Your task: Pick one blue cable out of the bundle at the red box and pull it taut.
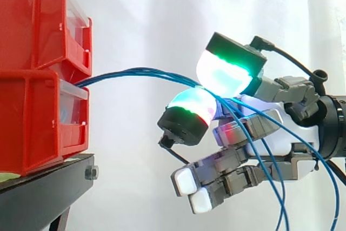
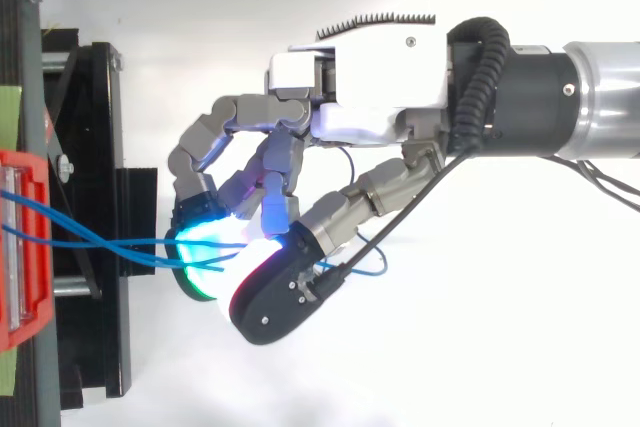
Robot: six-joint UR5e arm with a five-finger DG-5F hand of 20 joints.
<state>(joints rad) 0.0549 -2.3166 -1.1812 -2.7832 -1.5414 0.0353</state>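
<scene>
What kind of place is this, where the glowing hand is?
Probably a robot test lab, not a home: a plain white curtain hangs behind, red boxes sit stacked on a black stand, and a robot hand pinches blue cables coming from them.

Bright, even light. White fabric curtain (image 1: 162, 20) near blown out, almost no shadow on it. Thin blue cables (image 1: 135, 72) read dark against it. Black metal stand (image 1: 38, 198) shaded underneath. Cyan-green glowing fingertip pads (image 1: 224, 77) on the hand (image 2: 370, 97) bloom white in top view.
</scene>
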